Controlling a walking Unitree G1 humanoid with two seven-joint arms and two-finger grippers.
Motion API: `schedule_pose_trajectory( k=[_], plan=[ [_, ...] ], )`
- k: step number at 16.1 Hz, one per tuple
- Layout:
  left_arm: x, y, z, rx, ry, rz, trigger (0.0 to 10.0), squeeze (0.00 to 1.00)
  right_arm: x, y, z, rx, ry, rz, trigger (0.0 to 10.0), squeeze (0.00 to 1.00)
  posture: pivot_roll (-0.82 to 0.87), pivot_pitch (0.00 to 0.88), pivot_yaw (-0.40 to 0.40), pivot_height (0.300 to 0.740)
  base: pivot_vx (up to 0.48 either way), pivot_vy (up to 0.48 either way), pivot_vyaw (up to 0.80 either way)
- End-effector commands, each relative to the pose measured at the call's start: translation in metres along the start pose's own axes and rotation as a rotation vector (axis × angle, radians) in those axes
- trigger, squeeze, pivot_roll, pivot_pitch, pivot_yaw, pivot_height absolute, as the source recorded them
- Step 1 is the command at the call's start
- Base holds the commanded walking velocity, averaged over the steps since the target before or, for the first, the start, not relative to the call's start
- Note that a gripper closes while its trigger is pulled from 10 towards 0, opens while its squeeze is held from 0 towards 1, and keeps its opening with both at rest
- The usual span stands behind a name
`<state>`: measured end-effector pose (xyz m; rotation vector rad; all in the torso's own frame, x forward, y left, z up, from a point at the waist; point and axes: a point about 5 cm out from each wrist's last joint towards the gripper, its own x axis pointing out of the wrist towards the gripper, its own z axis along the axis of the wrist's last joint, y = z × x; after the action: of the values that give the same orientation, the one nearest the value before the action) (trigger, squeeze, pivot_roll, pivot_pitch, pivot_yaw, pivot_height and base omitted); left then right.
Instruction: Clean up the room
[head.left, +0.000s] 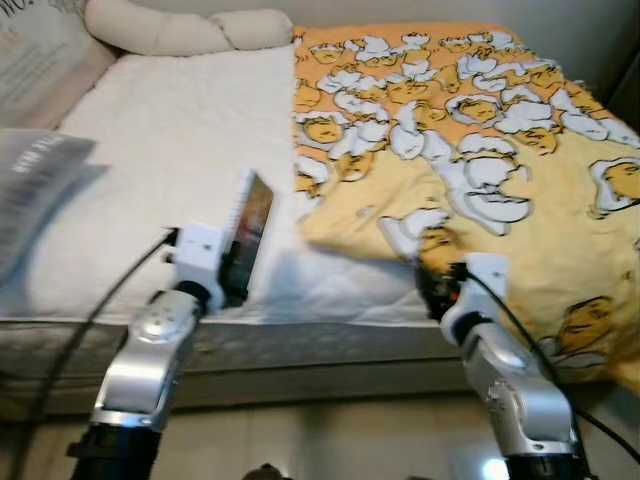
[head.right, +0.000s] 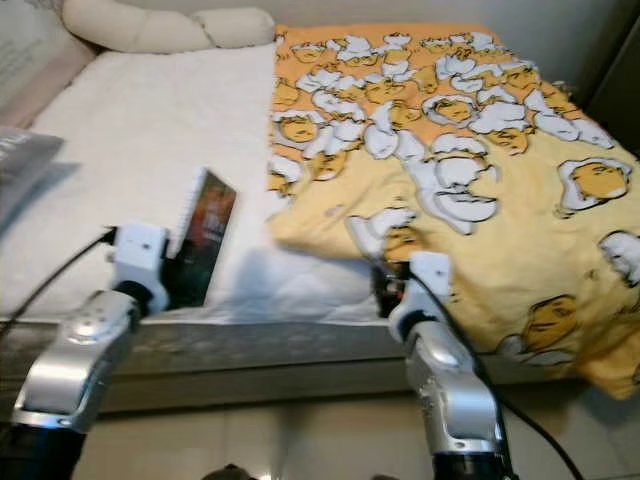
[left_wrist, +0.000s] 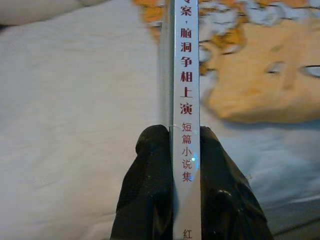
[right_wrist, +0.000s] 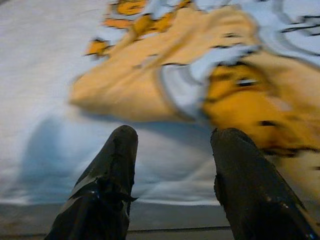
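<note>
Left wrist view: left jaws (left_wrist: 186, 150) pinch a stiff, light book (left_wrist: 185, 75) by its spine. Right jaws (right_wrist: 172, 150) gape empty at the soft quilt's (head.left: 480, 150) 7 o'clock corner, best pinched at a fold.

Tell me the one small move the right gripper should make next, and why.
Probably ease the right gripper forward onto the folded-back edge of the yellow blanket. Its fingers are open with nothing between them, the edge lies just ahead, and the left gripper is shut on a book.

2 cream pillows (head.left: 185, 28) at head of bed — grey cushion (head.left: 35, 175) at robot's left edge.
</note>
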<state>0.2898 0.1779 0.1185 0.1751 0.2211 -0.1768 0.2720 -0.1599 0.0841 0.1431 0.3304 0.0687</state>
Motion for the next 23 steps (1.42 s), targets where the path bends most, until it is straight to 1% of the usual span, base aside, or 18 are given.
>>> schedule_pose_trajectory(
  k=[1,11,12,17,23],
  plan=[
    [0.002,-0.006,0.013,0.005,-0.052,-0.019,10.0,0.00,-0.001,-0.009,0.005,-0.014,-0.016,-0.029,10.0,0.00,0.03,0.000,0.045,0.740,0.000,0.480,0.00],
    [0.000,-0.007,0.012,0.005,-0.048,-0.016,10.0,0.00,-0.001,-0.005,0.004,-0.039,-0.013,0.001,10.0,0.00,0.03,0.000,0.042,0.740,0.000,0.480,0.00],
    [0.000,-0.007,0.012,-0.006,-0.056,-0.019,10.0,0.00,-0.001,-0.004,0.004,-0.040,-0.013,0.003,10.0,0.00,0.03,0.000,0.042,0.740,0.000,0.409,0.00],
    [-0.001,-0.009,0.015,-0.007,-0.067,-0.043,10.0,0.00,-0.001,0.002,0.007,-0.029,-0.029,0.046,10.0,0.00,0.04,0.000,0.039,0.740,0.000,0.000,0.00],
    [-0.001,-0.009,0.018,-0.015,-0.075,-0.057,10.0,0.00,0.001,0.002,0.009,-0.031,-0.032,0.053,10.0,0.00,0.04,0.000,0.033,0.740,0.041,0.000,0.00]
  ],
)
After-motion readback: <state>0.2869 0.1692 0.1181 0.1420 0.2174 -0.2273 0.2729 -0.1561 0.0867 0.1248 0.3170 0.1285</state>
